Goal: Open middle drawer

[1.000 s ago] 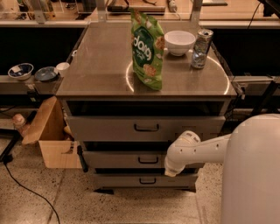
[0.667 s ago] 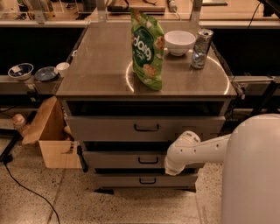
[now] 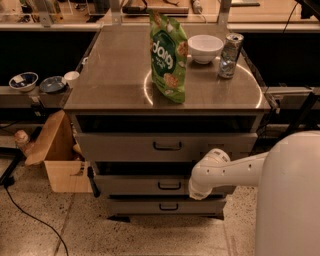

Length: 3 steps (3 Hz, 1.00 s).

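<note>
Cannot tell how jaws stand: tucked behind arm (image 3: 215, 172) at middle drawer (image 3: 130, 185), just right of handle (image 3: 169, 185). On table (image 3: 110, 75): bag (image 3: 167, 57), bowl (image 3: 205, 47), can (image 3: 230, 55).

Robotics test lab: grey steel drawer cabinet (image 3: 115, 75) staged with green snack bag (image 3: 167, 55), white bowl (image 3: 205, 47) and drinks can (image 3: 230, 55), speckled terrazzo floor (image 3: 75, 230), wooden-topped benches (image 3: 260, 10) behind; white robot arm (image 3: 220, 172) hides its gripper at the cabinet's front.

White lettering on the green snack bag (image 3: 167, 62) reads roughly "doig", uncertain; my gripper (image 3: 198, 189) sits at the middle drawer (image 3: 130, 185) front
</note>
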{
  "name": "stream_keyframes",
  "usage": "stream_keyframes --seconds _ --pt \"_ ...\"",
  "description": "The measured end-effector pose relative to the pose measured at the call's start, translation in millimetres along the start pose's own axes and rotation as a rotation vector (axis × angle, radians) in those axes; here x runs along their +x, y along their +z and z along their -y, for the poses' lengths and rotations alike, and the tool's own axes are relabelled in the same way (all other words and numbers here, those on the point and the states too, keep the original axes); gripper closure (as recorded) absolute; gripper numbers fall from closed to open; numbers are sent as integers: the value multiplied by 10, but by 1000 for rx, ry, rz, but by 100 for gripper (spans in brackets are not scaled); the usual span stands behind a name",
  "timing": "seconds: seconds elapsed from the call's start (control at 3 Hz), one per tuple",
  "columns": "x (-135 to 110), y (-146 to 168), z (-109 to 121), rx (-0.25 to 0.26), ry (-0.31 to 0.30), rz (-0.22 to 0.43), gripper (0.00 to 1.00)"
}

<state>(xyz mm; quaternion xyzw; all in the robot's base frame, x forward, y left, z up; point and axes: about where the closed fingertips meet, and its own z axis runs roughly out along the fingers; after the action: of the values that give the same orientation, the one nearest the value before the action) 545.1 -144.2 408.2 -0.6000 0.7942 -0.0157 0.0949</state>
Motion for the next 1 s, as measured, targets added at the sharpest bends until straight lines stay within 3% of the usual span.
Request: stream_keyframes --seconds 1.0 --pt "-13 -234 18 0 3 0 100"
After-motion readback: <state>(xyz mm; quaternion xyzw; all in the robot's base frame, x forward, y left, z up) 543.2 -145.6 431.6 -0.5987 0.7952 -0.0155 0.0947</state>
